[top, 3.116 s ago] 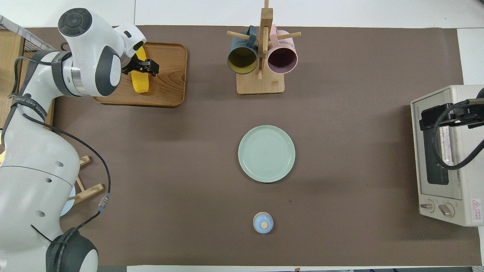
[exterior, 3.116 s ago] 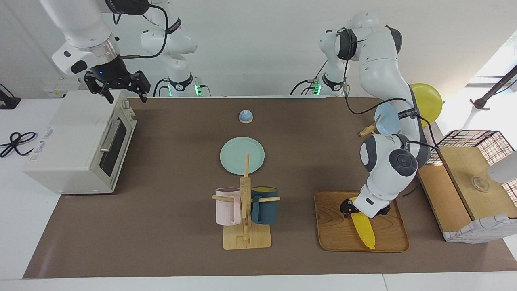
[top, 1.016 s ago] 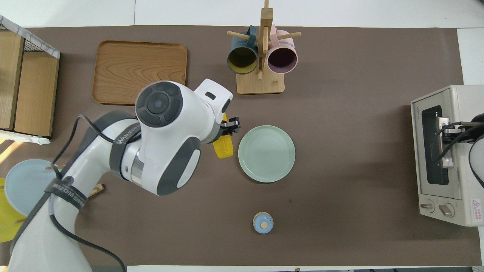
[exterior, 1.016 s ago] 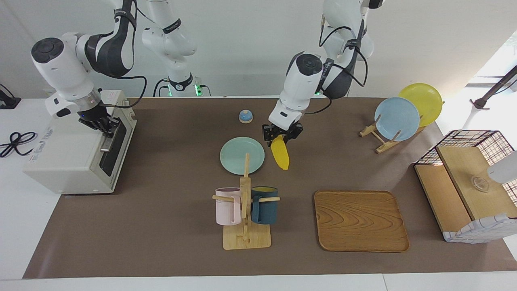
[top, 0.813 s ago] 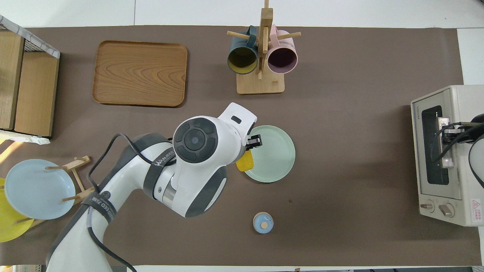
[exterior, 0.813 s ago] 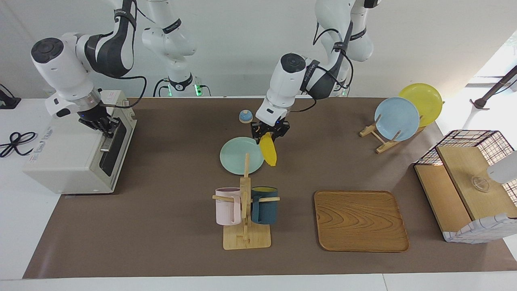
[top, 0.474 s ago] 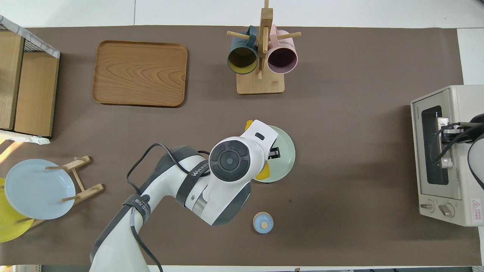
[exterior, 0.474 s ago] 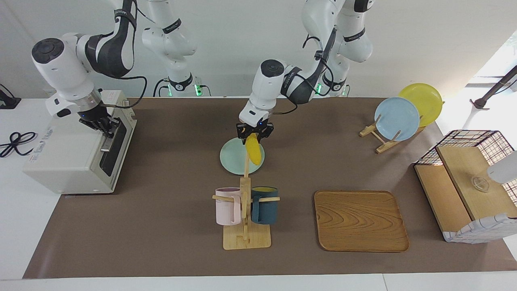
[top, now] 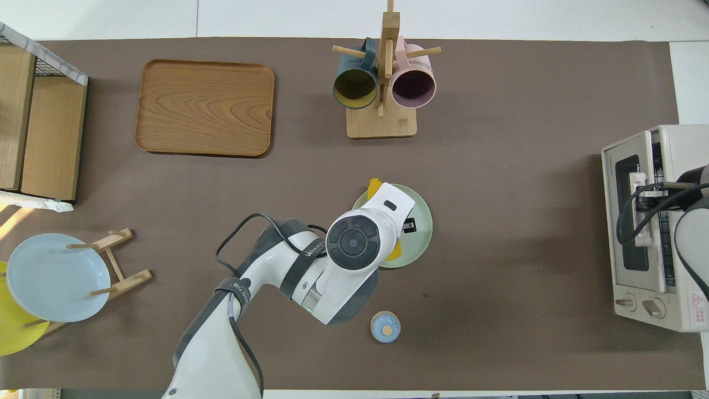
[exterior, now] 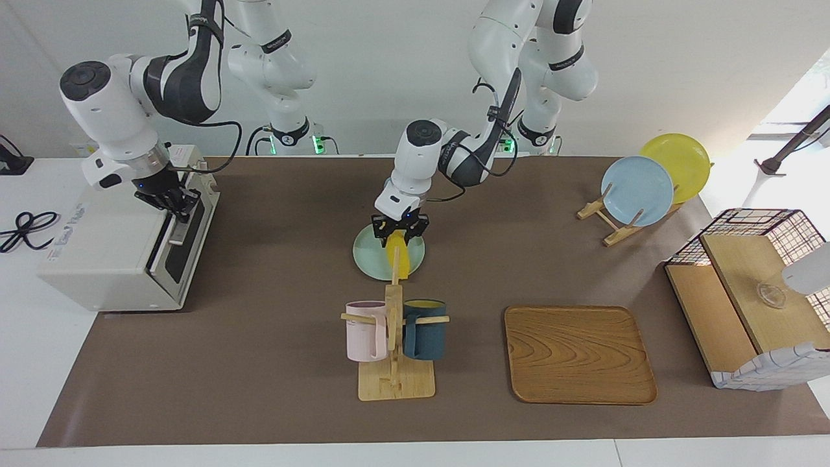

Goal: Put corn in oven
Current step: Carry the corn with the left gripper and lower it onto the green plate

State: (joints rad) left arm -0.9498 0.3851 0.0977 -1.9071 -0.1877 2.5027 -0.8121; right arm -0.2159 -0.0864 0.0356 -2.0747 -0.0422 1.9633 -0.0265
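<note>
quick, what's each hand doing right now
Left hand: closed on the corn, over the green plate.
Right hand: fully closed, at the oven door handle, door slightly open.

wooden tray (exterior: 580,354), mug rack (exterior: 394,344), green plate (exterior: 371,254)
</note>
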